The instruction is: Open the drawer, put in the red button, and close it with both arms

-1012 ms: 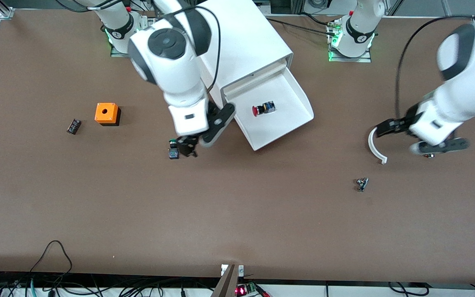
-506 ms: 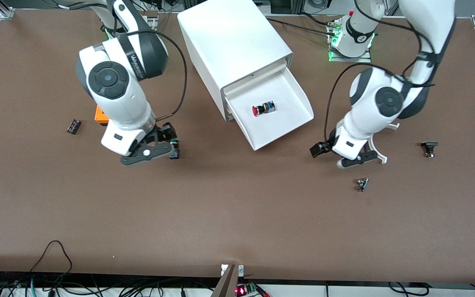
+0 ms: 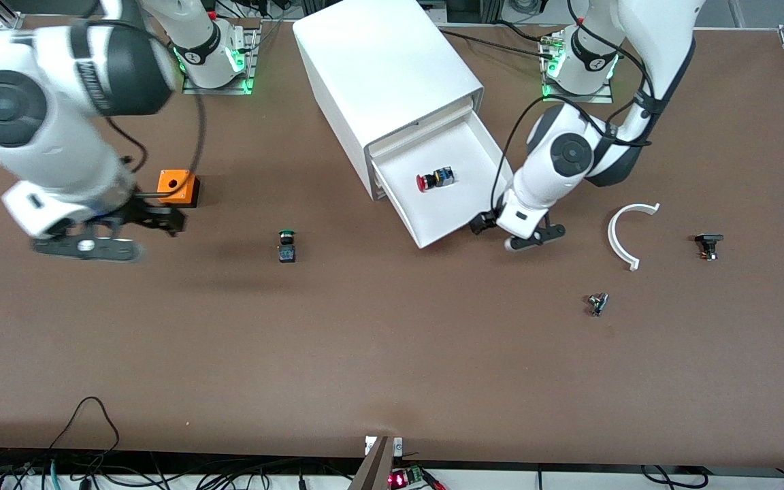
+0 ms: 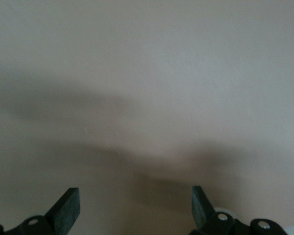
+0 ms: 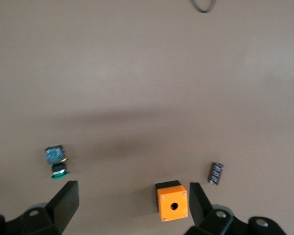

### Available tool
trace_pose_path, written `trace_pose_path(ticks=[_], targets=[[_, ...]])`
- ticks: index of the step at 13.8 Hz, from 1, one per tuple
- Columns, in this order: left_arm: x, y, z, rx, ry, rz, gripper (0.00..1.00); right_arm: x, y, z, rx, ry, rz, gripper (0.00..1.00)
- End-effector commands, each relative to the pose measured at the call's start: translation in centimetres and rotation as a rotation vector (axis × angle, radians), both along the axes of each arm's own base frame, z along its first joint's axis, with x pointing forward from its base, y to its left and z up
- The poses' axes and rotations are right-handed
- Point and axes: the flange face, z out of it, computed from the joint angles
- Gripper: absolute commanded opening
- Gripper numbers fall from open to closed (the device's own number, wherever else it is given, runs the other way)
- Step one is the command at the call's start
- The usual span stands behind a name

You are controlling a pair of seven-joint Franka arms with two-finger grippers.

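Observation:
The drawer (image 3: pixel 480 153) of the white cabinet (image 3: pixel 392 75) stands pulled out. The red button (image 3: pixel 433 180) lies on its side inside it. My left gripper (image 3: pixel 484 224) is open, low beside the drawer's front corner at the left arm's end; its wrist view shows the open gripper (image 4: pixel 134 208) over bare table. My right gripper (image 3: pixel 160 216) is open and hangs over the table next to the orange box (image 3: pixel 175 187). In its wrist view the gripper (image 5: pixel 132 203) holds nothing, with the orange box (image 5: pixel 172 201) below it.
A green-capped button (image 3: pixel 286 245) lies on its side on the table between the orange box and the drawer. A small dark cylinder (image 5: pixel 215 173) lies near the orange box. A white curved piece (image 3: pixel 627 235), a black part (image 3: pixel 707 245) and a small metal part (image 3: pixel 597 303) lie toward the left arm's end.
My right arm swung from the drawer, past the green button, to the orange box. My left arm moved from the white curved piece to the drawer's front corner. Both grippers stayed open.

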Motion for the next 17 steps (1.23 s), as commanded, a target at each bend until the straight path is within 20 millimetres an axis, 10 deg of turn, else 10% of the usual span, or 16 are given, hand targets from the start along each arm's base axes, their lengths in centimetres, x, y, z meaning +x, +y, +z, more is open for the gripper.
trace_pose_path(ticks=[1, 5, 10, 13, 17], targets=[[-4.9, -3.6, 1.2, 0.016, 0.029, -0.105, 1.00, -0.5, -5.5, 1.4, 0.093, 0.036, -0.109, 1.00], [-8.9, -6.7, 1.0, 0.018, 0.054, -0.198, 1.00, -2.0, -11.7, 2.0, 0.106, 0.098, -0.030, 1.00], [-12.4, -9.5, 1.7, 0.043, 0.102, -0.293, 1.00, -4.6, -13.4, 1.4, 0.120, 0.100, 0.019, 1.00], [-8.0, -6.3, 3.2, 0.023, 0.061, -0.196, 1.00, -8.2, -13.5, 1.3, 0.137, 0.046, 0.088, 1.00], [1.9, 3.6, 10.4, 0.025, -0.092, 0.051, 1.00, -8.9, -13.7, 1.2, 0.140, 0.044, 0.085, 1.00]])
